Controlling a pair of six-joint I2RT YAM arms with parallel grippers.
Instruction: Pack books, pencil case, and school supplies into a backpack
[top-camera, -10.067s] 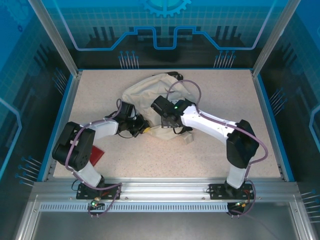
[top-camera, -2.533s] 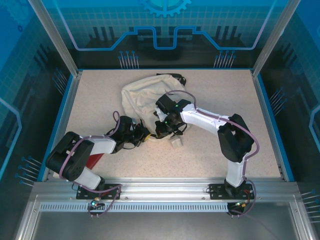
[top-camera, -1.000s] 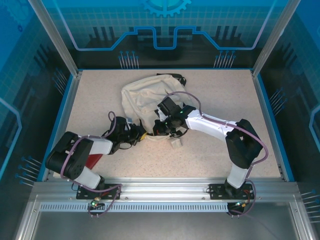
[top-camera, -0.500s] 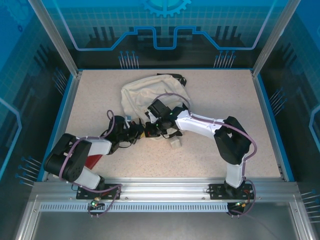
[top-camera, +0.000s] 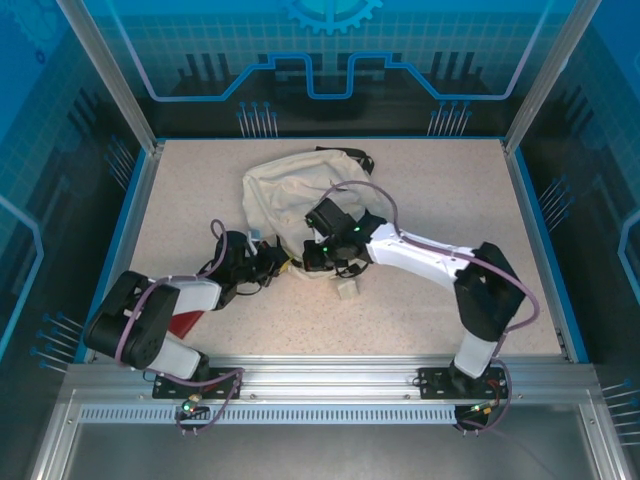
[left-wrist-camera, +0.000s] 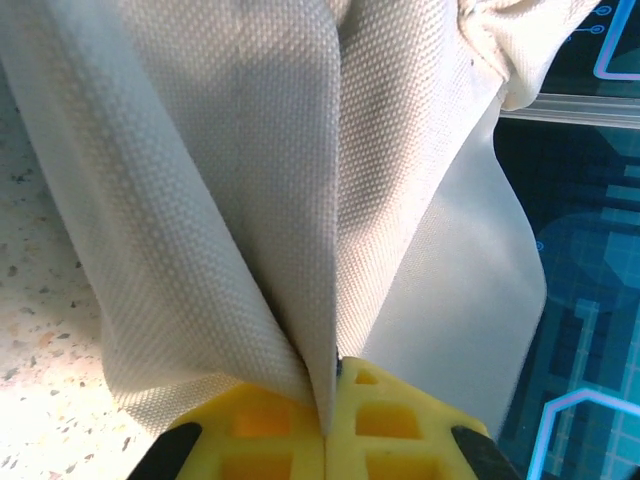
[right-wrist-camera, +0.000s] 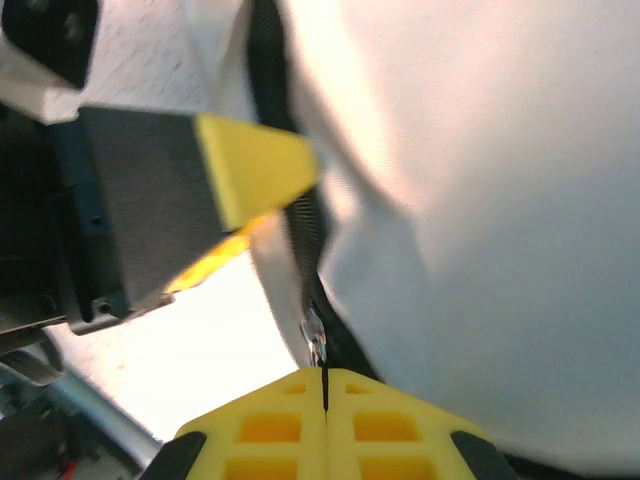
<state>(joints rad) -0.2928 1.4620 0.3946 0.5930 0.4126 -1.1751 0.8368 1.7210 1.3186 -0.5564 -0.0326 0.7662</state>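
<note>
Jaws shut on both sides: your left gripper (left-wrist-camera: 327, 390) clamps a fold of cream fabric on the backpack (top-camera: 285, 185), and your right gripper (right-wrist-camera: 323, 385) is closed with the metal zip pull (right-wrist-camera: 316, 345) caught at the seam between its fingers, as far as the wrist view shows. The backpack lies on its side mid-worktop (top-camera: 450, 180), its near edge held between the two grippers.

In the last half second the right gripper slides a little to the right, away from the left one, along that near edge. The left gripper holds its place and the bag itself does not shift. That reads as a brace-and-pull on the zip: you are still opening the bag, and the packing proper looks not yet begun. Whether anything is already inside cannot be told.

By count: two arms at work; one backpack; one small beige tag (top-camera: 348, 289) lying on the worktop just in front of the bag; one zip pull in hand; and one red flat item (top-camera: 188, 322) beside the left arm near its base, part hidden and too little shown to name.
</note>
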